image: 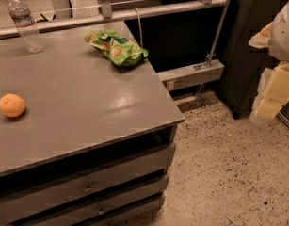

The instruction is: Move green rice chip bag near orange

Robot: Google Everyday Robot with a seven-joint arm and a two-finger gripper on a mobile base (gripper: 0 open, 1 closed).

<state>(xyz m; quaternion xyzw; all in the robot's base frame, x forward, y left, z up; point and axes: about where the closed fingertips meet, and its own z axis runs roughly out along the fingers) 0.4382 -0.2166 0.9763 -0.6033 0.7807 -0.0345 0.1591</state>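
Where the tool is: the tool [275, 95] hangs at the view's right edge, out over the floor [228, 173] and clear of the worktop [87, 107].
Tool state: it is fully open; nothing appears to be in it.
Green rice chip bag [116, 47]: the task thing nearest the tool, crumpled on the worktop close to the edge facing it.
Orange [12, 105]: well beyond the bag from the tool, at the worktop's far side, well apart from the bag.
Water bottle [25, 21]: upright, also beyond the bag, at the back corner.
Progress: likely not begun; the bag looks ungrasped.
Risk, bag: a glancing approach could nudge it off the near edge, and loose foil could slip from a shallow pinch.
Risk, orange: being round, it could roll if the bag lands against it.
Risk, bottle: a wide carry could tip it.
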